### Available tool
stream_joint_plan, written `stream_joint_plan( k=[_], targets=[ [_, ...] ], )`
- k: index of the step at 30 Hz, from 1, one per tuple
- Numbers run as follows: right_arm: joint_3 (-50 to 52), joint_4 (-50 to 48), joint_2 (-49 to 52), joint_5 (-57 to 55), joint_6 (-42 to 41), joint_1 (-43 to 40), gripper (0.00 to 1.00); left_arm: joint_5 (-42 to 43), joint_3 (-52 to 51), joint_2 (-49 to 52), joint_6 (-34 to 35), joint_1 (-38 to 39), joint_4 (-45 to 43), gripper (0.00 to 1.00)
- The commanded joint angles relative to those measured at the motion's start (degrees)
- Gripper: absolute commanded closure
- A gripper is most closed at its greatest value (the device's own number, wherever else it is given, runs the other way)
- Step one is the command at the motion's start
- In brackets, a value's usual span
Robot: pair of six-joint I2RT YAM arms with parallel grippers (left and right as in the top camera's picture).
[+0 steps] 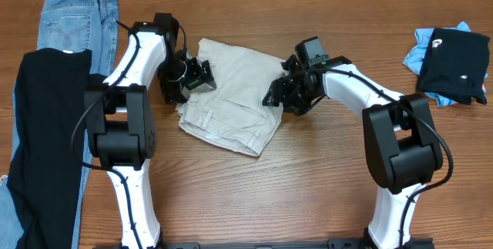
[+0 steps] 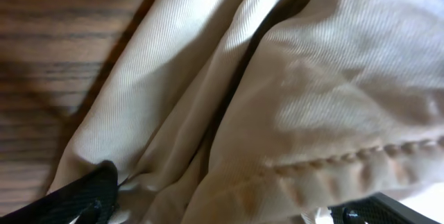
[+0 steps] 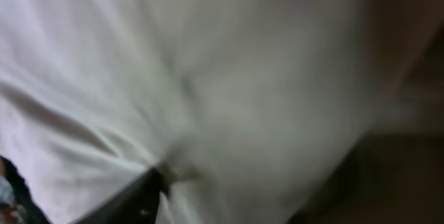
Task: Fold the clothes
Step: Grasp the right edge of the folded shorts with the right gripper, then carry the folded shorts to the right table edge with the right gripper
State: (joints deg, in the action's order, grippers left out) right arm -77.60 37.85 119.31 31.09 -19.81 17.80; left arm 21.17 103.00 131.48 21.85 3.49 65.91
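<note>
The clothes in hand are light beige trousers [image 1: 231, 102], lying folded and rumpled at the middle of the wooden table [image 1: 308, 180]. My left gripper [image 1: 198, 75] is at their left edge. In the left wrist view its fingers [image 2: 94, 196] stand wide apart, with a creased, stitched fold of the trousers [image 2: 291, 99] bulging between them. My right gripper [image 1: 273, 95] is pressed into the trousers' right edge. The right wrist view is blurred: pale cloth [image 3: 208, 78] fills it and puckers at the tip of the one finger [image 3: 128, 200] that shows. The other finger is hidden.
Blue jeans [image 1: 73, 18] and a long black garment [image 1: 46, 141] lie along the table's left side. A black garment [image 1: 454, 64] sits on a blue cloth [image 1: 420, 52] at the far right. Both arm bases stand at the front edge.
</note>
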Motion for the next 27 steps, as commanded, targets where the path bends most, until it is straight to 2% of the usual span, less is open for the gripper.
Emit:
stream_joint_plan(
  k=[1,3,4,8,10,12,17,22,27],
  targets=[
    [0.5,-1.1,1.7,-1.5,-0.4,-0.9,0.76,-7.3,-1.2,1.6,-2.1,-0.9,0.7,0.0],
    [0.5,-1.9,1.7,-1.6,-0.4,-1.3,0.95,-9.0,-1.2,1.6,-2.2,-1.0,1.2,0.0],
    [0.5,-2.2,1.7,-1.9,-0.4,-1.5,0.96,-9.9,-1.2,1.6,-2.2,-1.0,1.5,0.0],
    [-0.6,-0.5,1.2,-5.6,0.0,-2.7,0.96,-10.6,-0.7,0.7,-2.7,-1.3,2.1,0.0],
    [-1.5,0.8,0.3,-7.9,0.7,-3.5,0.96,-6.6,-0.3,-1.3,-6.5,-1.3,1.3,0.0],
    [-2.5,1.8,-1.0,-10.3,2.3,-4.1,0.96,-2.6,0.0,-4.5,-10.1,-1.2,-0.3,0.0],
    [-6.5,4.5,-5.0,-18.0,2.7,-5.6,0.96,-2.4,0.0,-13.6,-10.5,-1.0,-3.4,0.0],
    [-14.7,9.6,-7.8,-27.2,5.3,-8.3,0.96,-4.7,0.0,-17.7,-10.5,-0.9,-2.2,0.0],
    [-26.4,16.6,-8.1,-36.7,8.2,-12.4,0.96,-5.2,0.0,-17.6,-10.5,-0.9,0.8,0.0]
  ],
)
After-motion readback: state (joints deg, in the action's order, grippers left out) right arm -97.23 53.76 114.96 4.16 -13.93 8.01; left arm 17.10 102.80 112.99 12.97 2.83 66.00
